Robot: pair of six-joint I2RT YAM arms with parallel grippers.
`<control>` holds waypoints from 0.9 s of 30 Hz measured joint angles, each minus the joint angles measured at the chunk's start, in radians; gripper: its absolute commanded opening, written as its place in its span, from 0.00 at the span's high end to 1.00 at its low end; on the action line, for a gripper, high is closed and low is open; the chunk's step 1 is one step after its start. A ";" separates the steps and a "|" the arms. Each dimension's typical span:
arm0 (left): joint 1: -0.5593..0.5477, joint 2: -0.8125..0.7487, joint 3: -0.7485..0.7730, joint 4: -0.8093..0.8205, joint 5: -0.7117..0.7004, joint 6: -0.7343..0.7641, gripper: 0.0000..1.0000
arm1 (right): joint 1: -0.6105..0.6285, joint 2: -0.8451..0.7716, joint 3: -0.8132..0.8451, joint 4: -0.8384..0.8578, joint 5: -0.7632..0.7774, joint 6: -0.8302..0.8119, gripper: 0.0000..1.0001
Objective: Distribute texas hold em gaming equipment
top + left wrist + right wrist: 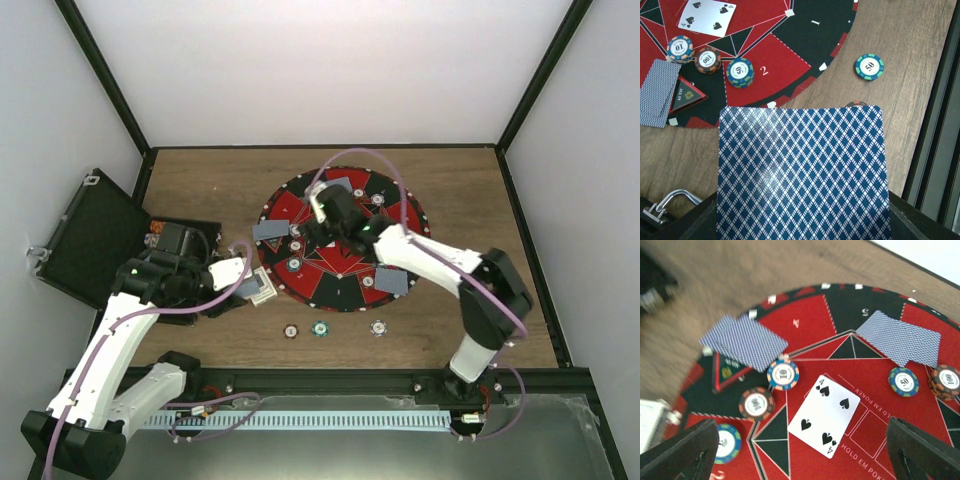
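Clamping the left gripper on a blue-lattice-backed deck of playing cards beside the round red-and-black felt mat. Hovering the right gripper, jaws spread wide, over a face-up four of spades (light, slick, bendy by the look), needing an edge pinch.

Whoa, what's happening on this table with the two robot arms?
Two robot arms are laying out a poker game on a round red-and-black mat. The left arm has its jaws around a blue-backed deck of playing cards near the mat's edge. The right arm hangs over the middle with jaws open, above a face-up four of spades. Face-down cards and chips already sit at several seats; three more chips lie on the wooden table.
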 measured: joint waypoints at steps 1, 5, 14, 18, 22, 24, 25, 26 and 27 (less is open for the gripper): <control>0.000 0.000 0.001 0.000 0.000 0.000 0.96 | -0.024 -0.033 0.003 -0.008 -0.041 0.051 0.07; 0.000 0.000 0.006 0.000 0.001 0.000 0.96 | -0.132 -0.144 0.004 -0.036 -0.218 0.237 0.08; 0.000 0.002 0.007 0.000 0.006 0.000 0.96 | -0.161 -0.235 -0.136 0.071 -0.785 0.595 0.05; 0.000 0.008 0.009 0.001 0.008 0.000 0.96 | -0.088 -0.221 -0.192 0.157 -0.924 0.747 0.05; 0.000 0.008 0.010 0.002 0.008 0.000 0.96 | -0.007 -0.192 -0.196 0.252 -1.004 0.855 0.10; 0.000 0.008 0.011 0.002 0.008 0.000 0.96 | 0.025 -0.179 -0.196 0.296 -1.032 0.895 0.14; 0.000 0.008 0.011 0.002 0.008 0.000 0.96 | 0.034 -0.174 -0.195 0.311 -1.040 0.905 0.17; 0.000 0.008 0.011 0.002 0.007 0.000 0.96 | 0.040 -0.165 -0.195 0.327 -1.049 0.924 0.18; 0.000 0.008 0.011 0.002 0.007 0.000 0.96 | 0.045 -0.155 -0.195 0.342 -1.056 0.936 0.20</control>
